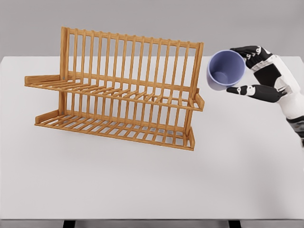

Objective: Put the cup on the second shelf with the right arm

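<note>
Head view. The cup (226, 70), a plain lavender-blue cylinder with no visible handle, is hanging in the air just right of the wooden rack (115, 88), level with its upper shelf (118, 90) and apart from it. It is roughly upright, its long axis running up toward the camera, its open mouth showing the hollow interior. The right robot hand (250, 71) is closing around it, black fingers (244, 51) above, thumb below. The rack is standing on the white tabletop (142, 180).
</note>
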